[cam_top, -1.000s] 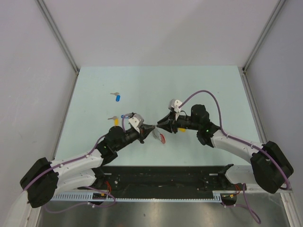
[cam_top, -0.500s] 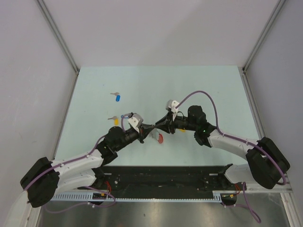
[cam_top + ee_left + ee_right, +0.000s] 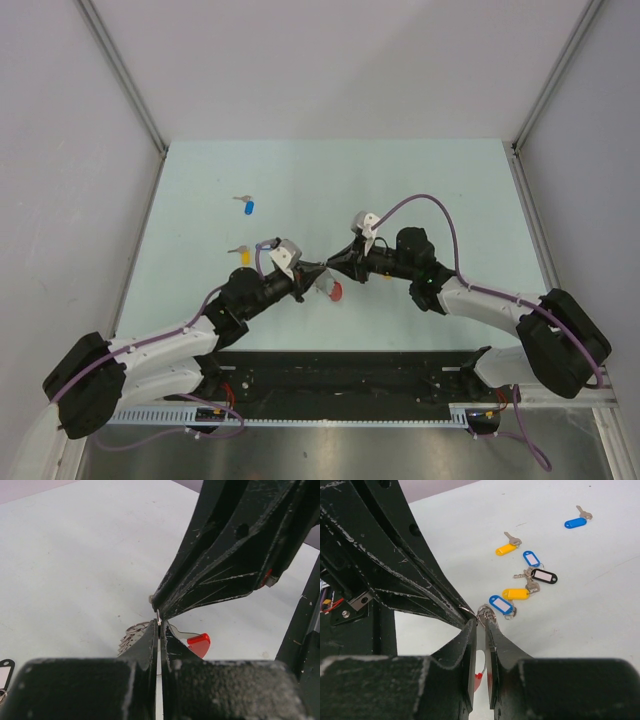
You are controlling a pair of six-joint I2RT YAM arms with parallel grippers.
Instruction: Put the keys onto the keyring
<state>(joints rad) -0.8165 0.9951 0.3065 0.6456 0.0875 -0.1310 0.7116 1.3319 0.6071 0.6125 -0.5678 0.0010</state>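
The keyring hangs between my two grippers, with its red plastic arc below them; the arc also shows in the left wrist view. My left gripper is shut on the keyring's thin metal loop. My right gripper meets it tip to tip, its jaws nearly closed on the same loop. Several loose keys lie on the table: a blue-tagged key, a yellow-tagged key, and in the right wrist view a blue one, a yellow one and a black one.
The pale green table is walled on three sides by grey panels. Another yellow-tagged key and a blue-tagged key lie farther out. A black rail runs along the near edge by the arm bases.
My right gripper has moved left until it meets my left gripper's tips. The red arc has shifted slightly left. The left arm has hardly moved.
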